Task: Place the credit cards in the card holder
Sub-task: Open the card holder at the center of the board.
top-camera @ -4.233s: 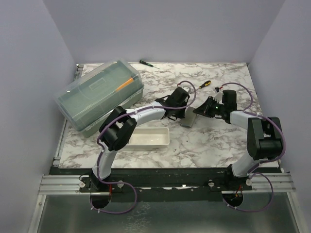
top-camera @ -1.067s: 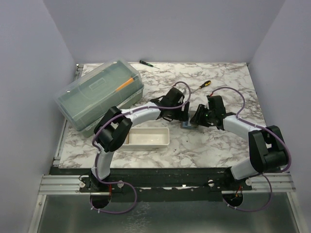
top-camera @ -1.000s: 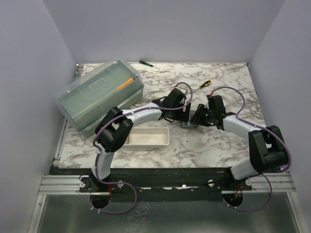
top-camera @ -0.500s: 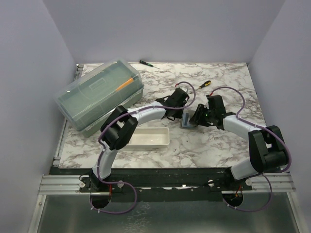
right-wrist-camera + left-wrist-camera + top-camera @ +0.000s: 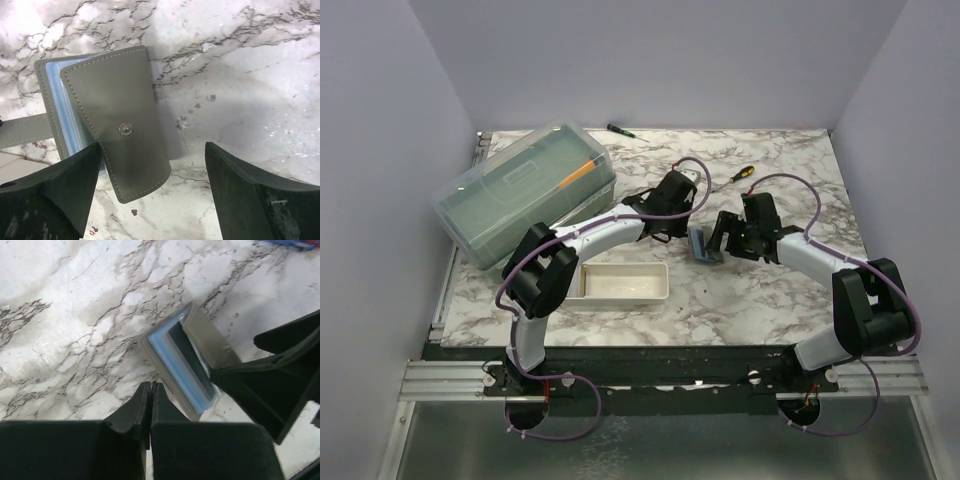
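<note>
The card holder [image 5: 703, 243] lies on the marble table between my two grippers. It is a small grey wallet, its flap with a snap button [image 5: 125, 129] partly lifted over blue-edged sleeves [image 5: 176, 363]. My left gripper [image 5: 671, 226] is shut with nothing in it, tips [image 5: 151, 385] just short of the card holder [image 5: 205, 342]. My right gripper [image 5: 723, 232] stands open over the flap [image 5: 120, 100]; its left finger [image 5: 75, 185] is by the flap's edge and its right finger [image 5: 250, 190] is over bare table. No loose credit cards show.
A white oblong tray [image 5: 660, 291] sits near the left arm. A big translucent greenish lidded box [image 5: 525, 195] stands at the back left. A yellow-handled screwdriver [image 5: 743, 172] lies behind the right gripper. Another screwdriver [image 5: 620, 130] lies at the far edge.
My left gripper has shut and drawn back left, away from the card holder. My right gripper has opened wide and the holder now rests on the table.
</note>
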Robot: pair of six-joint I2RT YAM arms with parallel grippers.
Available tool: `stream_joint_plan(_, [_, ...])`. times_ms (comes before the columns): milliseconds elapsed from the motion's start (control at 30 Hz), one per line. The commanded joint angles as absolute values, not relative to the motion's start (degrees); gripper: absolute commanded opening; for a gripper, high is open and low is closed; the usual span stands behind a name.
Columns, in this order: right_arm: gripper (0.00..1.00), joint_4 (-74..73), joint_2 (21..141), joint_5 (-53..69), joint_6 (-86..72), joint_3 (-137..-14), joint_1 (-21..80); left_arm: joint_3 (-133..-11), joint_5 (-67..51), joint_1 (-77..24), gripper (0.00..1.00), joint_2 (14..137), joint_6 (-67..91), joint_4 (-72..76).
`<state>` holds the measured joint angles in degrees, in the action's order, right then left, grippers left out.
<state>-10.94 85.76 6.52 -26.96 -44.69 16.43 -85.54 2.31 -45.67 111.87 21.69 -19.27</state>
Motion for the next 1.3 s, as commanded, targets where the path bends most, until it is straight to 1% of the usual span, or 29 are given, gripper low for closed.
stream_joint_plan(0, [0.86,-13.85,84.46,3.32,-23.88,-47.28,19.54,-85.16,-3.6,-45.15,0.0,110.25,22.25,-18.61])
stream_joint_plan(200, [0.91,-12.85,86.2,3.6,-22.57,-48.64,20.98,-84.82,-4.32,-44.76,0.0,110.3,22.32,-18.39])
stream_joint_plan(367, [0.91,-13.36,88.93,2.1,-22.02,-50.68,23.15,-84.8,-4.35,-44.74,0.0,110.3,22.32,-18.13])
stream_joint_plan(900, [0.92,-13.46,92.71,0.35,-21.69,-51.99,25.12,-84.42,-4.38,-44.65,0.0,109.69,22.34,-18.0])
stream_joint_plan(1000, [0.91,-14.58,92.83,-3.86,-22.41,-52.18,25.42,-84.33,-4.27,-44.65,0.0,109.6,22.26,-17.98])
stream_joint_plan(1133, [0.88,-16.05,89.72,-10.9,-25.22,-51.57,25.49,-84.12,-3.67,-44.57,0.0,109.6,21.98,-17.93])
stream_joint_plan(1267, [0.79,-16.61,86.87,-13.79,-26.31,-50.74,25.49,-83.83,-2.77,-44.49,0.0,109.53,21.79,-18.02])
